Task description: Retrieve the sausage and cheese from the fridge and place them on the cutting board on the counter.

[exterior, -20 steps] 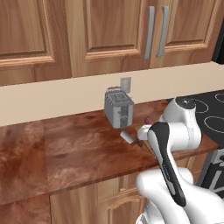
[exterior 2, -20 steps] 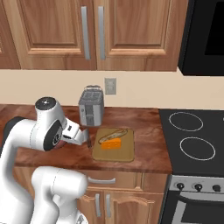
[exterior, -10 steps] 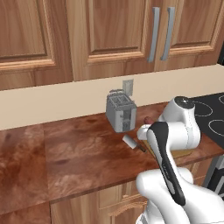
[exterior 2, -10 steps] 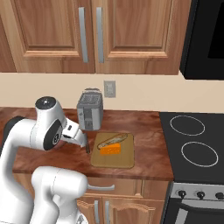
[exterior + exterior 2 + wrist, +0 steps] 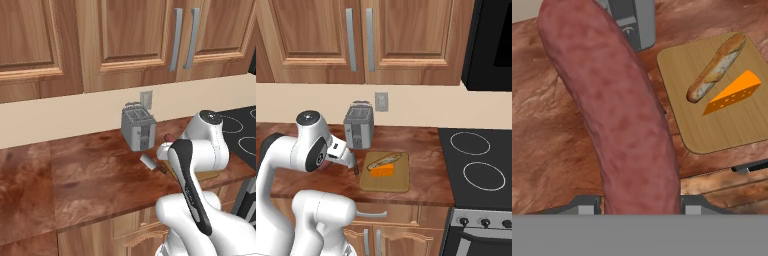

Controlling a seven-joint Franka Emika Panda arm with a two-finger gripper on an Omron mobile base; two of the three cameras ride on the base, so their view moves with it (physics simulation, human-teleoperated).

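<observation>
- Step in hand, as judged: carry the sausage [image 5: 619, 115] to the cutting board [image 5: 387, 181] and set it down; the cheese [image 5: 382, 171] already lies on the board, so this reads as the last placement.
- Gripper [image 5: 639, 206] state: closed on the sausage; in the hand view the link rises from between the two finger tips and runs up across the picture.
- Position: in the right base view the gripper hangs over the counter [image 5: 421, 145], just left of the board's left edge and in front of the toaster [image 5: 359, 125]; it is not yet above the board.
- Recommended travel: move sideways toward the board, clear of the toaster; lower only once the sausage is over bare board.
- Recommended target: the near, uncovered strip of the board; the cheese and a small bread loaf [image 5: 716, 66] take up its middle and far part.
- Release: open the jaws only when the sausage is near the surface; a curved, rounded link will probably roll if dropped from height.
- Appearance of the sausage: dark red-brown, mottled, smooth and gently curved; rounded at the far end.
- Appearance of the cheese: orange-yellow wedge with small holes; it lies flat, just beside the loaf.
</observation>
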